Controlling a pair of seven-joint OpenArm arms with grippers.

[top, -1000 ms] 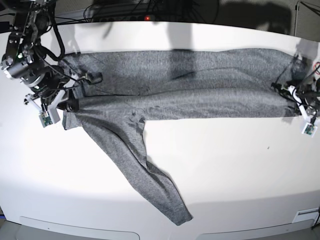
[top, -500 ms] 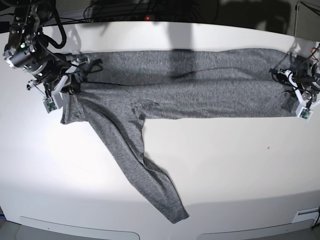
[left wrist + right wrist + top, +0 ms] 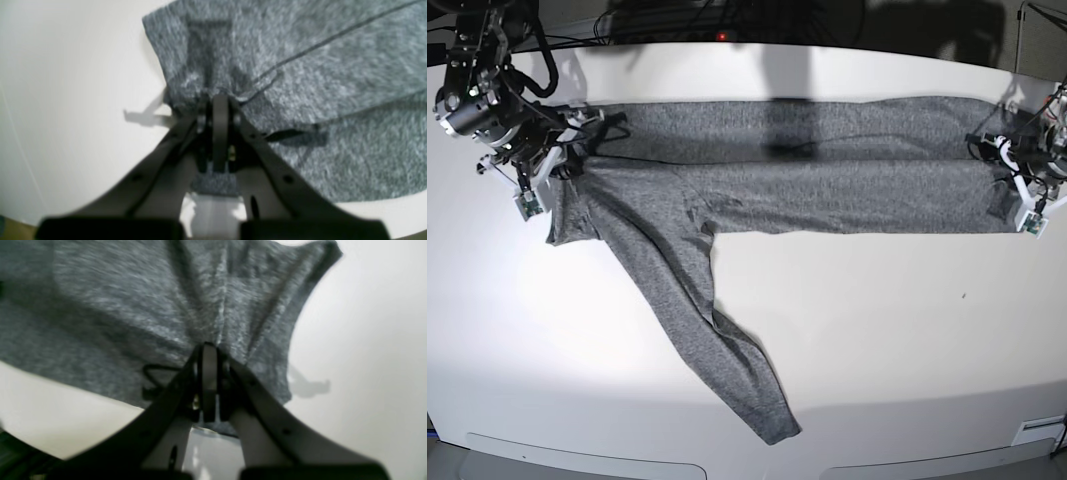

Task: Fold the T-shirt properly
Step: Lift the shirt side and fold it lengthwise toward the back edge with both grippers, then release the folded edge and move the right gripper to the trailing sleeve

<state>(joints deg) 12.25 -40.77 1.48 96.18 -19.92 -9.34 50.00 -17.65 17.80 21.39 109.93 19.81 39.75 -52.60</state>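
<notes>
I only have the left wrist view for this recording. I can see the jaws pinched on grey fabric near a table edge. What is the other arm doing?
Observer: The right gripper is shut on the T-shirt too, at the opposite end.
Operator: Is the cloth stretched between the two arms?
Observer: Yes. In the base view it runs as a long flat band across the table from the left gripper to the right one.
Operator: Are the sleeves folded in?
Observer: Not the one in view. That sleeve trails diagonally away from the band toward the table's near edge, lying flat on its own.
</notes>
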